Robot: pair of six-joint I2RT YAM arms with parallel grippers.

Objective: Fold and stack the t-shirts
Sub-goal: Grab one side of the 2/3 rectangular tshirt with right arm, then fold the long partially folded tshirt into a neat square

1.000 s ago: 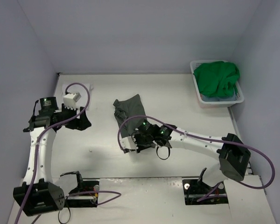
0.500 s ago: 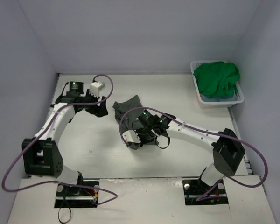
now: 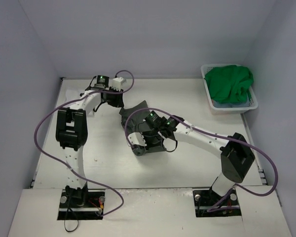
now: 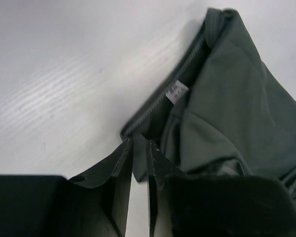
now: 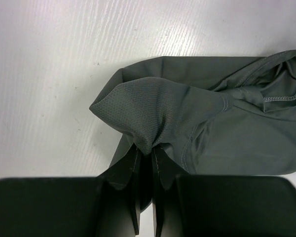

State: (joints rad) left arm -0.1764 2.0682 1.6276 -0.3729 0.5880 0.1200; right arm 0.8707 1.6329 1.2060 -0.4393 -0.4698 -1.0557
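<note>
A dark grey t-shirt [image 3: 136, 111] lies crumpled mid-table, its collar and label [image 4: 176, 92] showing in the left wrist view. My left gripper [image 3: 118, 100] [image 4: 139, 144] sits at the shirt's far left corner, its jaws nearly together with nothing between them. My right gripper [image 3: 141, 145] [image 5: 147, 148] is shut on a bunched mesh fold of the same shirt [image 5: 227, 133] at its near end. A bright green t-shirt [image 3: 230, 83] fills the basket, with light blue-grey cloth [image 3: 221, 104] under it.
The white laundry basket [image 3: 254, 101] stands at the far right corner against the wall. Purple cables loop above both arms. Both arm bases are at the near edge, and walls close in the table on three sides.
My left arm has swung from the table's left side to the shirt's far corner and nearly closed. The right gripper has held its fold nearly in place.
</note>
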